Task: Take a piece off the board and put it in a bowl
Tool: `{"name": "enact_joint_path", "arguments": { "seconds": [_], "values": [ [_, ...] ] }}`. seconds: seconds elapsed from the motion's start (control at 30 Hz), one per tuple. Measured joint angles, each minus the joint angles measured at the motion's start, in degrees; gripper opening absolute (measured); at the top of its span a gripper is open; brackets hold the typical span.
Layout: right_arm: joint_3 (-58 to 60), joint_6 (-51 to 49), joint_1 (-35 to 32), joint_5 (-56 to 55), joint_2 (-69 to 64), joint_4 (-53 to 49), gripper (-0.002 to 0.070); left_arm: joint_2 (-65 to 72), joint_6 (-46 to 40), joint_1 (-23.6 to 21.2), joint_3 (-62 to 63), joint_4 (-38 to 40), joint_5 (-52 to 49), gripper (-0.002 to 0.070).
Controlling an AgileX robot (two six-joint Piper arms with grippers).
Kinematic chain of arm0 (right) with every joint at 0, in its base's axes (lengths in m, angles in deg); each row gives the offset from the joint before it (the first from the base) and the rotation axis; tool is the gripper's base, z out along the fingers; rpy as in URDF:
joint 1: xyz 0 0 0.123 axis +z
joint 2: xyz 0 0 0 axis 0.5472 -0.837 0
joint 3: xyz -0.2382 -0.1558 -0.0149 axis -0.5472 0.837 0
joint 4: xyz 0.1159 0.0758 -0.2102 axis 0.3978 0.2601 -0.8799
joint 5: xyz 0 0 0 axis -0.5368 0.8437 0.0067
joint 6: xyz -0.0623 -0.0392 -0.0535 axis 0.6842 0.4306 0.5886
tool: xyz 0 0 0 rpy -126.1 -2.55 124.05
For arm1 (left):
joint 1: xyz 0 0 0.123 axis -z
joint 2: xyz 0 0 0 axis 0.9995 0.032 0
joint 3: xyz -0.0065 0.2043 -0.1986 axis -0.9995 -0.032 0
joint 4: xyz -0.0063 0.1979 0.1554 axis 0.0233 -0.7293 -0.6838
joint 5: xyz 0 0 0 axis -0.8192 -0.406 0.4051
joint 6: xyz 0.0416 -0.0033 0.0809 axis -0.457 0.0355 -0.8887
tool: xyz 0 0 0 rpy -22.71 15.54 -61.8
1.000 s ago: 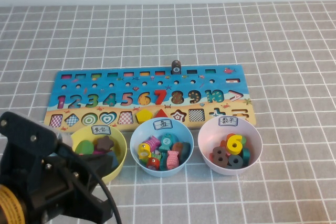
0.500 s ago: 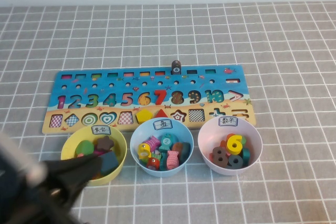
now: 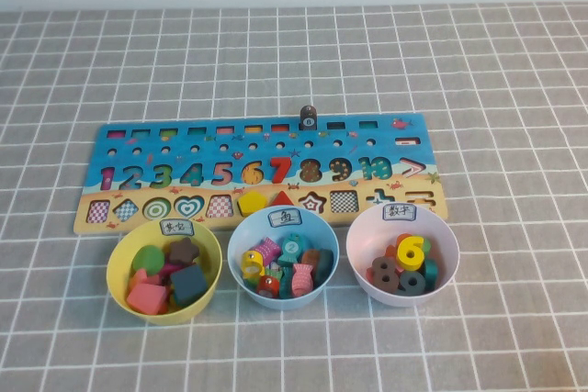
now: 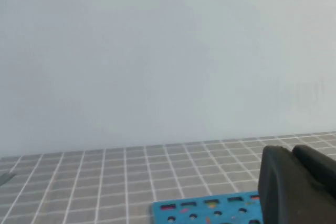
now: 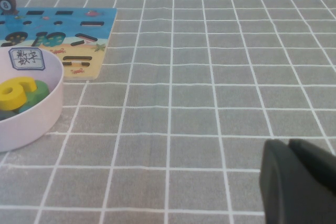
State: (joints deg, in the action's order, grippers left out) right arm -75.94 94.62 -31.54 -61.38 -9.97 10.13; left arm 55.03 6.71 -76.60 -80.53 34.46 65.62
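The blue board lies across the middle of the table, and a dark peg stands on its far edge. The light blue bowl sits in front of it, middle of three, holding several coloured pegs. A small red piece lies among them at the near side. Neither gripper shows in the high view. My left gripper is shut on nothing, raised and facing the wall, with the board's far edge just below. My right gripper is shut and empty, low over the cloth to the right of the board.
A yellow bowl with shape blocks stands left of the blue one. A pale pink bowl with numerals stands to its right, also seen as the pink bowl in the right wrist view. Grey checked cloth covers the table.
My left arm filled the high view's lower left corner a second ago, blurred as it pulled back, and is now out of that view. Board and bowls have not moved.
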Motion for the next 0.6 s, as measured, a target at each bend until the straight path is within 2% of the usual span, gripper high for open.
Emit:
{"name": "enact_joint_path", "arguments": {
  "seconds": [0.47,0.6],
  "values": [
    [0.00,0.00,0.00,0.00,0.00,0.00,-0.0018,-3.62,1.15,-10.45,-0.80,0.13,-13.81,-0.0003],
    [0.00,0.00,0.00,0.00,0.00,0.00,-0.0018,-3.62,1.15,-11.38,-0.80,0.13,-17.65,-0.0003]
  ]
}}
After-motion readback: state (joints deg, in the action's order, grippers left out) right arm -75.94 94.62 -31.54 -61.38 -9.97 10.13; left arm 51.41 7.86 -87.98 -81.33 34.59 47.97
